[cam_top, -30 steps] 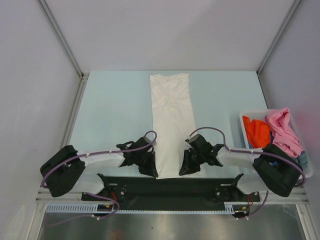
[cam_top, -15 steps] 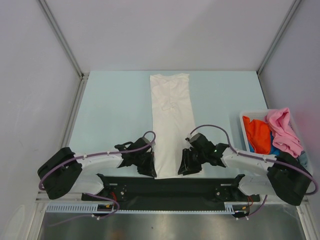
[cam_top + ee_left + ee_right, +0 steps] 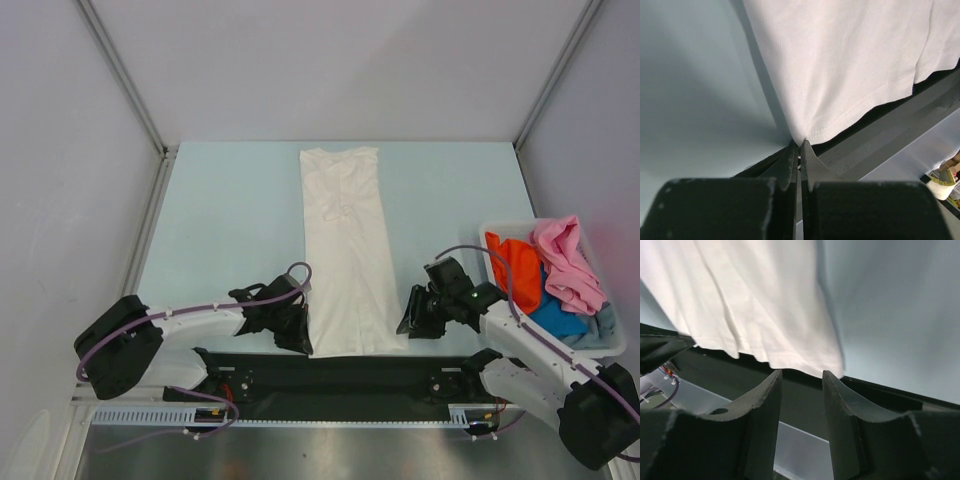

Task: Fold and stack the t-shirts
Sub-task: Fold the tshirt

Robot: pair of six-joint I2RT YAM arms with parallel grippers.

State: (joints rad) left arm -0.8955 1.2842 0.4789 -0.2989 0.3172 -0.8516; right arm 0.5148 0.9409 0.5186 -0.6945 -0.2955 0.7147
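From above: the white t-shirt (image 3: 345, 250) lies as a long narrow strip down the middle of the table (image 3: 230, 220), collar end far, hem near. The left gripper (image 3: 292, 328) sits on the near-left hem corner. The right gripper (image 3: 414, 318) hangs just right of the near-right corner, off the cloth.

At the right edge, the bin (image 3: 500, 224) holds an orange shirt (image 3: 512, 268), a pink shirt (image 3: 565, 262) draped over the far side, a bright blue shirt (image 3: 560, 322) and a grey-blue shirt (image 3: 603, 322) at the near end.

Left wrist: jaws clenched tight, pinching that hem corner of the white cloth (image 3: 840, 65).

Right wrist: jaws released, nothing between them; the shirt's corner (image 3: 832, 367) lies just beyond, over the black base strip (image 3: 790, 390).

The danger, as I read it: only one corner is held. If the left lifts alone, the strip will likely skew and bunch. A careless regrab on the right could also catch a single layer and spoil the fold.
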